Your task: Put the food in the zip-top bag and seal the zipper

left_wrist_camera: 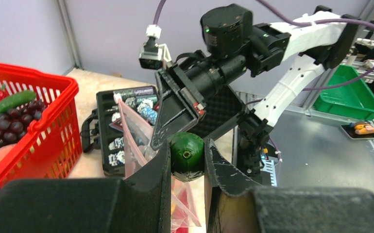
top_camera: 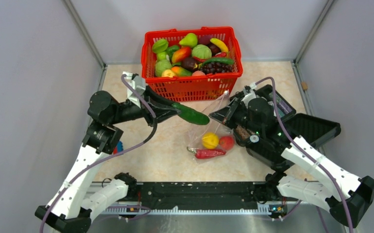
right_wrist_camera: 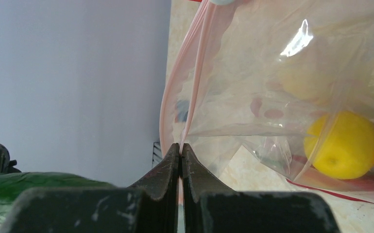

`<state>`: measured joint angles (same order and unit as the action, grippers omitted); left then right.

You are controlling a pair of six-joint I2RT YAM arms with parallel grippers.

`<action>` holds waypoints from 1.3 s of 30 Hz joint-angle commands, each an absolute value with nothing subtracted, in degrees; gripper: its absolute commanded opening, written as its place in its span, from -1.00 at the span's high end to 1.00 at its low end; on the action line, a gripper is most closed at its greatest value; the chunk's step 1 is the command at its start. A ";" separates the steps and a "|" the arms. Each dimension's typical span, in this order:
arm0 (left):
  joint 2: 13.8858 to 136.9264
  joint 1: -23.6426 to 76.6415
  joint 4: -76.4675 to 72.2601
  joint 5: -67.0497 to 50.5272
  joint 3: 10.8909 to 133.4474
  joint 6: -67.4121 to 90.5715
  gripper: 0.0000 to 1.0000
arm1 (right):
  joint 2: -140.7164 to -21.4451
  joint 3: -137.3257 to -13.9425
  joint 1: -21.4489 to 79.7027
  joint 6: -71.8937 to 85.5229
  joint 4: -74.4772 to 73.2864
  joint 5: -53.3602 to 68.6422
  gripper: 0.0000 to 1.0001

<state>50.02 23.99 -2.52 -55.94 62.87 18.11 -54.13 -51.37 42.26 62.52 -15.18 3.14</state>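
Observation:
My left gripper (top_camera: 178,110) is shut on a green cucumber (top_camera: 191,114) and holds it in the air just left of the zip-top bag (top_camera: 209,127); in the left wrist view the cucumber's end (left_wrist_camera: 187,156) shows between the fingers. My right gripper (top_camera: 224,114) is shut on the bag's pinkish zipper edge (right_wrist_camera: 190,99) and holds the mouth up. Inside the bag lie a yellow lemon (top_camera: 210,141), a red tomato (top_camera: 227,142) and a red chili (top_camera: 209,153). The lemon also shows through the plastic in the right wrist view (right_wrist_camera: 345,145).
A red lattice basket (top_camera: 193,87) with several more toy fruits and vegetables stands at the back centre. An open black case (top_camera: 311,128) lies at the right under my right arm. Grey walls close in both sides.

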 commanded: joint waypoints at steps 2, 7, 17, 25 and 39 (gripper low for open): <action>50.43 26.03 4.31 -50.16 62.25 11.66 1.00 | -53.78 -51.96 42.54 63.01 -12.52 3.25 1.00; 52.32 28.93 6.11 -45.86 62.08 9.03 1.00 | -53.33 -51.92 42.54 62.97 -12.50 3.25 1.00; 55.81 32.78 12.95 -31.53 64.49 2.83 1.00 | -52.47 -52.12 42.54 62.47 -13.18 3.27 1.00; 56.46 36.05 11.94 -21.45 65.08 -0.24 1.00 | -51.74 -52.03 42.60 61.10 -10.58 7.70 1.00; 62.24 43.42 4.84 -21.69 66.79 -3.03 1.00 | -50.02 -52.98 42.54 57.65 -7.72 14.24 1.00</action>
<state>62.33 42.96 12.25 -18.76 65.47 -3.01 -52.03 -51.37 42.26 59.00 -10.59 13.17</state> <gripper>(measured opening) 0.234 0.006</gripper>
